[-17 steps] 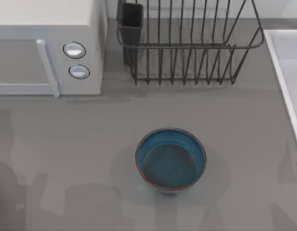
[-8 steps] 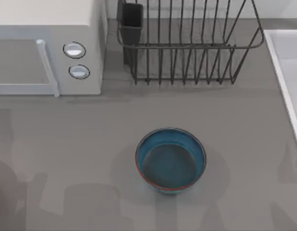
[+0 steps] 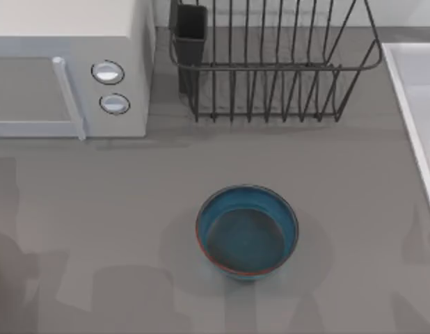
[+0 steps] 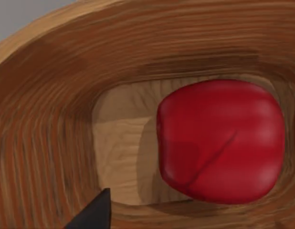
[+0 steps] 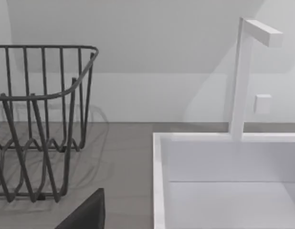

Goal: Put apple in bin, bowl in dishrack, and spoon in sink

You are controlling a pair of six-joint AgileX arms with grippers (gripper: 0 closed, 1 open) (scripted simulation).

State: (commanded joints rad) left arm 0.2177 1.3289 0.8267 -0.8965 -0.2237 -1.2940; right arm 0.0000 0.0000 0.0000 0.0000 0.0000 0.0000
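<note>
The red apple [image 4: 219, 140] lies at the bottom of the round wooden bin [image 4: 47, 143], seen close in the left wrist view. My left gripper [image 4: 152, 224] hangs open just above it, one dark fingertip [image 4: 92, 214] apart from the fruit. The teal-blue bowl [image 3: 247, 232] stands upright on the table's middle front, with nothing in it. The dark wire dishrack [image 3: 271, 62] is at the back and the white sink [image 3: 417, 104] is at the right edge. My right gripper [image 5: 152, 224] is open, near the sink [image 5: 224, 181] and the dishrack [image 5: 37, 124]. The spoon is out of view.
A white microwave [image 3: 69, 69] with two round knobs fills the back left. A black utensil cup [image 3: 190, 42] sits at the rack's left corner. A white faucet [image 5: 245, 71] rises behind the sink. Open grey tabletop surrounds the bowl.
The arm shadows at the table's front left have shifted slightly. The bowl, the rack and the sink have not moved.
</note>
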